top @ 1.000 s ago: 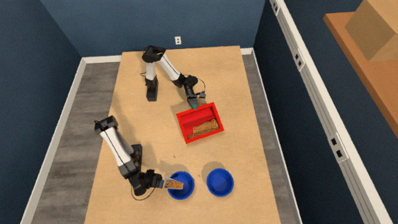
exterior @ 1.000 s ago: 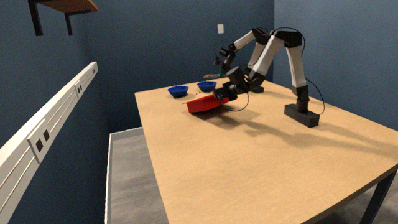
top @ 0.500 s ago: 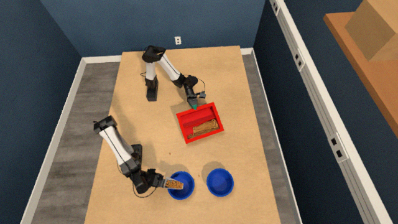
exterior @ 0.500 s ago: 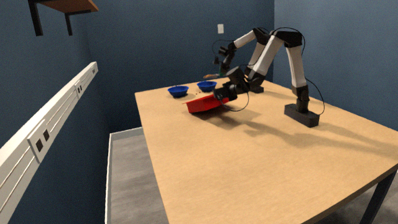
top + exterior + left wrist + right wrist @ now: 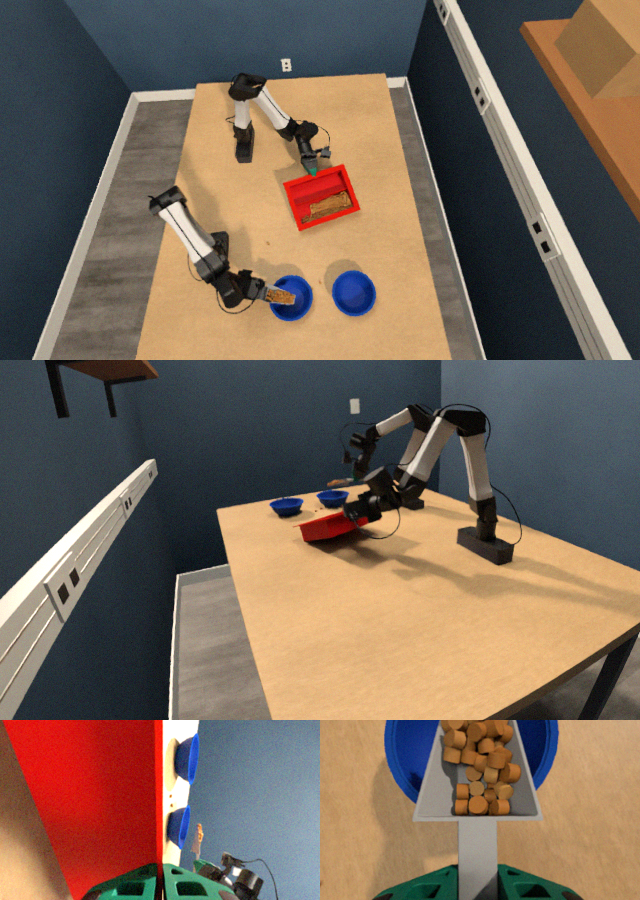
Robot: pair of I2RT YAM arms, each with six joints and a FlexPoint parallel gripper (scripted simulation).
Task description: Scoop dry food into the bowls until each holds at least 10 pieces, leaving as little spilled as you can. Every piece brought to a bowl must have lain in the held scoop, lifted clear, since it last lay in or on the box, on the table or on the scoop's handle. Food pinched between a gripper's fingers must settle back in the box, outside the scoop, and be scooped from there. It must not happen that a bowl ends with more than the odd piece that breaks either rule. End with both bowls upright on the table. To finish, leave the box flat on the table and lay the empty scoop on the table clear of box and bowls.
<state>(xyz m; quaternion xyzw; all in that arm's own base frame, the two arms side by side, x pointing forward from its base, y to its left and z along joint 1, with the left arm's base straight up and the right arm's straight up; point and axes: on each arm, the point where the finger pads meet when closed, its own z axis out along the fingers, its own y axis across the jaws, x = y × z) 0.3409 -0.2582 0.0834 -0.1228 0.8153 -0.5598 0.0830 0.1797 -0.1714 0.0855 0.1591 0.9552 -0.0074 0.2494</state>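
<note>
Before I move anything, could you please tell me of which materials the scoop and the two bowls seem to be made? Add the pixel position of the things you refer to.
The grey scoop with flat handle [image 5: 477, 840] looks like matte plastic, perhaps painted metal: even colour, no bright reflections. The round blue bowls [image 5: 354, 293] [image 5: 286, 506] [image 5: 185, 758] are probably smooth plastic: uniform colour, thin rims.
</note>
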